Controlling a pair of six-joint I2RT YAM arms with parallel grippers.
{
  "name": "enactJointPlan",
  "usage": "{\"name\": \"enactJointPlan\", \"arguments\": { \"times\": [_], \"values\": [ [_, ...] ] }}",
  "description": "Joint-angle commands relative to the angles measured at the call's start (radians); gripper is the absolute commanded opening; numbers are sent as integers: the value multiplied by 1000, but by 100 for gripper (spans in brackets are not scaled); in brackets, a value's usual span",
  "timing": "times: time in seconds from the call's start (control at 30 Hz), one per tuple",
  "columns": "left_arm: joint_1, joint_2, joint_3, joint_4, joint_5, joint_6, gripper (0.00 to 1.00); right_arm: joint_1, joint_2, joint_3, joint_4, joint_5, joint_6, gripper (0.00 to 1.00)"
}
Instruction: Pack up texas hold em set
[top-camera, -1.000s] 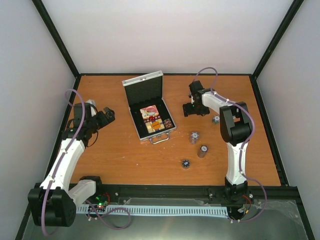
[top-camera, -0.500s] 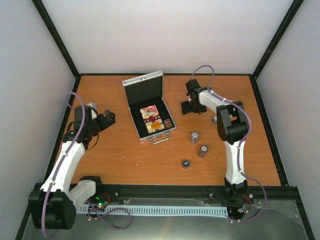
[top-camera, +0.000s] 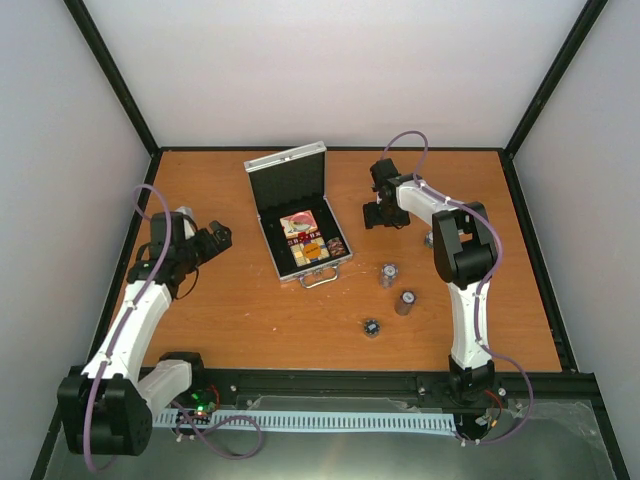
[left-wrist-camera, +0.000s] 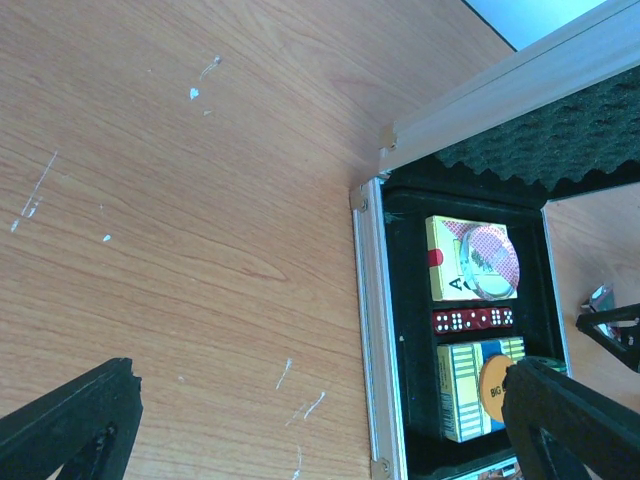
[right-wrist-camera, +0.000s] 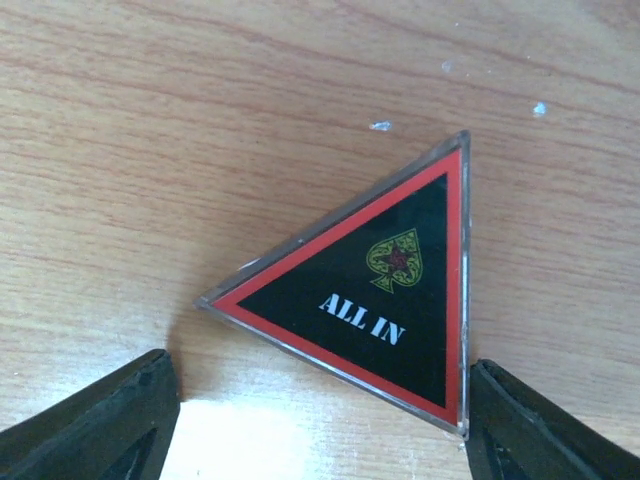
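Observation:
The texas hold em set's silver case (top-camera: 277, 262) lies open at the table's middle, lid raised, with card boxes, red dice (left-wrist-camera: 472, 319), an orange disc (left-wrist-camera: 497, 388) and a clear disc (left-wrist-camera: 490, 262) inside. A black and red triangular "ALL IN" button (right-wrist-camera: 370, 290) lies flat on the wood between the fingers of my right gripper (right-wrist-camera: 320, 420), which is open; the right finger is at one corner and the left finger stands apart. My left gripper (top-camera: 215, 238) is open and empty, left of the case. Dark chip stacks (top-camera: 388, 274) (top-camera: 405, 301) (top-camera: 371, 327) stand right of the case.
Another small stack (top-camera: 432, 238) sits beside the right arm's elbow. The case's aluminium rim (left-wrist-camera: 365, 330) runs just right of the left gripper's span. Black frame posts and white walls bound the table on three sides.
The right gripper's jaws have narrowed around the triangular button, and its wrist has shifted slightly toward the back left. The left arm has barely moved.

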Motion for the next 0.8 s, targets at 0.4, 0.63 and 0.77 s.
{"name": "enactJointPlan", "arguments": {
  "times": [0.4,0.63,0.77],
  "values": [
    [4,88,39,60,27,-10,100,3,-37,-49,-9,-30,-57,75],
    [4,121,69,62,23,-3,100,-11,44,35,-29,-21,-79,79],
    [4,129,80,63,18,-3,100,-12,90,82,-46,-34,-96,80]
  ]
}}
